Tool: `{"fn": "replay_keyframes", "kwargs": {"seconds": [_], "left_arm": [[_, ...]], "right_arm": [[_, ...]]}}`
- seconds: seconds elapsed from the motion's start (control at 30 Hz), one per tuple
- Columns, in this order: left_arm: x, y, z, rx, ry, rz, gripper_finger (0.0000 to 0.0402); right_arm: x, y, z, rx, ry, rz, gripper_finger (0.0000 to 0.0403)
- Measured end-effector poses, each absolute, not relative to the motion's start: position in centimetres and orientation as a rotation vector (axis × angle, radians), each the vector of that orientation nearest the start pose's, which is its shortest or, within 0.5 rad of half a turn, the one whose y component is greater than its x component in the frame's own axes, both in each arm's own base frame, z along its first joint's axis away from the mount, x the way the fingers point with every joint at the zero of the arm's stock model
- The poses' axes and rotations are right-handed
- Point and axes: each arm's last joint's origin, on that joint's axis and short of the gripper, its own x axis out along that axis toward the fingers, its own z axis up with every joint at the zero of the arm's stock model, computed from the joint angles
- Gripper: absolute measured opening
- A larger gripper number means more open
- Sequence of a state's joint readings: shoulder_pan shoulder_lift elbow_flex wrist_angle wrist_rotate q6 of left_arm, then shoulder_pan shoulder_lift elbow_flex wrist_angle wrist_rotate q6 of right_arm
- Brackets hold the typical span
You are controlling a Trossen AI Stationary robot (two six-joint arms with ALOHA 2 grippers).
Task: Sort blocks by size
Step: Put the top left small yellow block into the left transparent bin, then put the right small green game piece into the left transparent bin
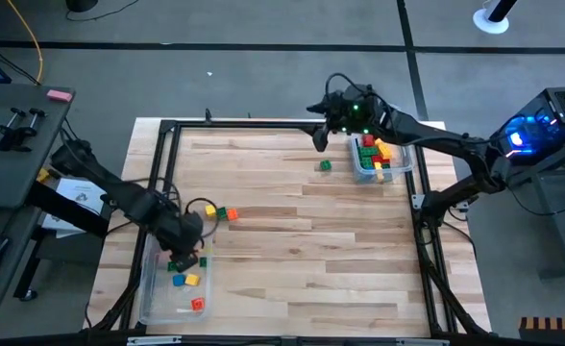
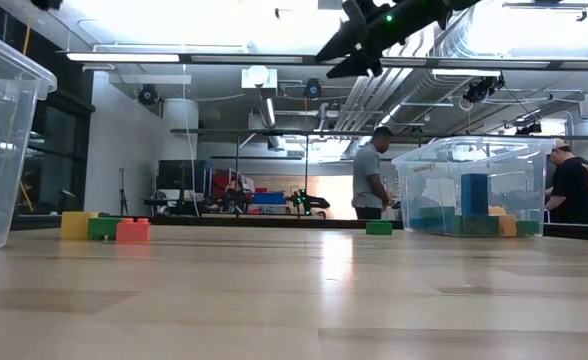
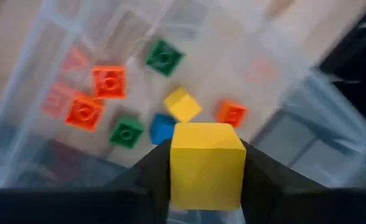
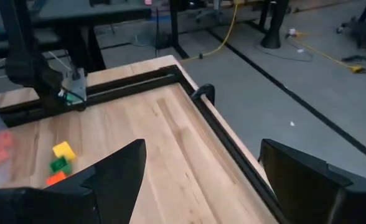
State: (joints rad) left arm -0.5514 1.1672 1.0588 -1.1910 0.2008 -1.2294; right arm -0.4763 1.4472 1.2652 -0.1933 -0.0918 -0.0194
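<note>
While the left gripper (image 3: pixel 206 186) hangs over the clear bin (image 1: pixel 148 298) at the table's seven o'clock corner, its dark fingers (image 3: pixel 149 180) pinch a short yellow block (image 3: pixel 206 163) on both sides, so the step in hand looks like dropping a small brick in with its kind. Below it, on the bin floor, lie other short blocks: orange ones (image 3: pixel 108 81), green ones (image 3: pixel 164 57), a yellow one (image 3: pixel 182 103) and a blue one (image 3: pixel 162 128). The next move, I judge, calls only for the fingers to spread wider and let the block fall, then for the arm to lift clear of the bin wall. Just outside the bin, toward the table's nine o'clock, a short row of loose blocks (image 1: pixel 227 213) waits on the wood, close to the left arm and likely the next to be picked. Farther off, at about one o'clock, a lone green block (image 1: pixel 325 165) sits just beside the second bin (image 1: pixel 405 168), which holds the longer bricks (image 1: pixel 377 154). The right gripper (image 1: pixel 319 136) hovers near that bin's far side with its jaws spread wide and nothing between them. Nothing on the wood between the two bins blocks either arm. Beyond the table, people stand in the room behind.
</note>
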Motion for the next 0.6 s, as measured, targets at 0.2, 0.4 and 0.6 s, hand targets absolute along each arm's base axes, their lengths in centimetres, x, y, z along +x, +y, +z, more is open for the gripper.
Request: {"fn": "replay_keyframes", "kwargs": {"seconds": [0.2, 0.4, 0.6], "left_arm": [[16.3, -10.4, 27.6, -0.699, 1.600, 0.302, 0.0249], [16.5, -9.1, 29.1, -0.768, 1.498, 0.219, 0.0300], [16.5, -5.1, 33.3, -0.740, 1.141, 0.256, 0.0304]], "right_arm": [[29.8, -15.1, 35.4, 0.105, 0.336, -0.284, 0.0311], [31.9, -15.9, 34.1, 0.217, 0.513, -0.220, 0.0311], [34.5, -17.4, 30.5, 0.092, 0.996, -0.211, 0.0311]]}}
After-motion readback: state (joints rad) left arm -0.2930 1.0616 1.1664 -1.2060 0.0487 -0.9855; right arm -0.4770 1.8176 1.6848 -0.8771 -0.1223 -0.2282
